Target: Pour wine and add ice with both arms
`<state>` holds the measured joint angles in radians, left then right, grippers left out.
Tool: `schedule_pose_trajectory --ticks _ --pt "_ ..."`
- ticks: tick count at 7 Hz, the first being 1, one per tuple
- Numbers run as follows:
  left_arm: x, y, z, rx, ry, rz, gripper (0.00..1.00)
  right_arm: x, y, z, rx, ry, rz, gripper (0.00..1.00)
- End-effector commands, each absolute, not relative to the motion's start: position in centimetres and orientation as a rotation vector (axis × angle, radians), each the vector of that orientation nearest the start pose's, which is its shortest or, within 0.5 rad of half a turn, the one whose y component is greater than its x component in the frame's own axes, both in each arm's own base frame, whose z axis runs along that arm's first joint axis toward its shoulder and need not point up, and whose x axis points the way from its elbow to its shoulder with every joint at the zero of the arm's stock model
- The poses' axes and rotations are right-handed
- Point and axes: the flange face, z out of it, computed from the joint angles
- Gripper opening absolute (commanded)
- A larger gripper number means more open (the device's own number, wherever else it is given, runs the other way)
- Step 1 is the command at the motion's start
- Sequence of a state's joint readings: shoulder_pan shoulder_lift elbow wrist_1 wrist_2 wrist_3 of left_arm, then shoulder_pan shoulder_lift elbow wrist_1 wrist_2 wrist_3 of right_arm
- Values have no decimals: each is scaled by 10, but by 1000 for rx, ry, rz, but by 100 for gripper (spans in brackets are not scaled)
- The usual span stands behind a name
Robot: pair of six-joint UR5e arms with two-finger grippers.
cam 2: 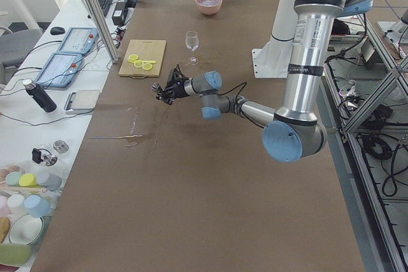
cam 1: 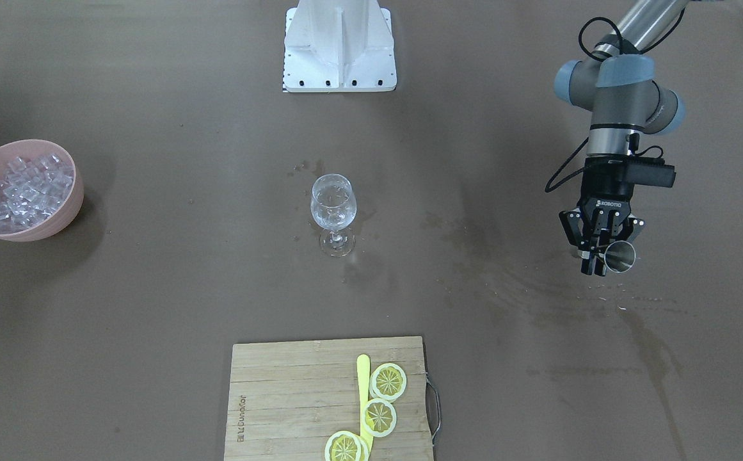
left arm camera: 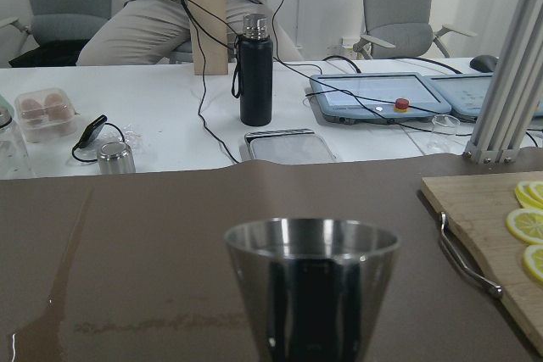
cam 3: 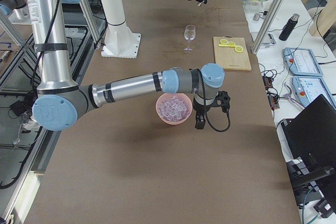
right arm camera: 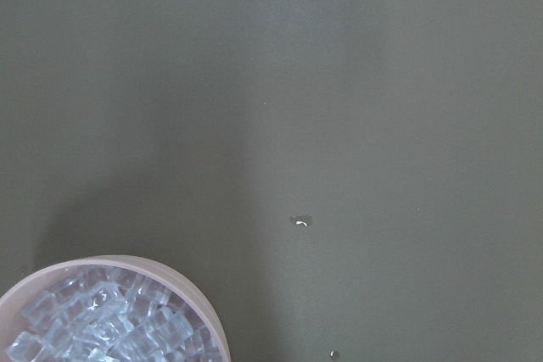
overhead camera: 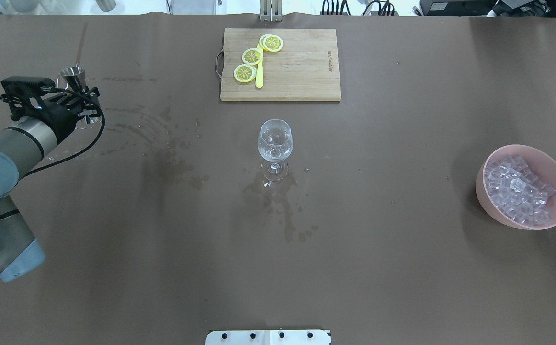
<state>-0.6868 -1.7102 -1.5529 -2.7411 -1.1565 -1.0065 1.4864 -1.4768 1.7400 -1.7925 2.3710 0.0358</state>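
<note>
While my left fingers (cam 1: 592, 259) clamp the upright jigger (cam 1: 621, 256), the wine glass (overhead camera: 275, 143) stands at three o'clock overhead, well apart; whether my right fingers (cam 3: 199, 123) are parted, I can't tell.

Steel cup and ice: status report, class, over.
Left gripper jaws shut on small steel measuring cup. Right gripper beside pink bowl of clear ice cubes, jaws unreadable. Only wet stains between cup and clear wine glass.
</note>
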Motion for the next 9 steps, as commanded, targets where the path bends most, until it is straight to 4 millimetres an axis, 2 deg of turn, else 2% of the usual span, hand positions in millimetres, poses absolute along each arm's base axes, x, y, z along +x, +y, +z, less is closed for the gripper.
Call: schedule_pose_trajectory --ticks 1,3,5,6,8,9 --pt "320 -494 478 1099 792 -431 0 18 -524 549 -9 -800 -63 100" --pt "311 -496 489 1167 699 -507 0 18 -524 551 -13 -800 -61 100" --pt "320 -492 516 1163 713 -554 0 17 -524 551 -14 -801 -63 100" --pt "322 -492 523 1170 695 -574 0 18 -524 550 -12 -802 -62 100" --pt "353 -473 529 1177 689 -568 0 18 -524 551 -13 -800 -61 100" --pt "358 -469 530 1183 684 -569 0 18 -524 552 -14 -800 -61 100"
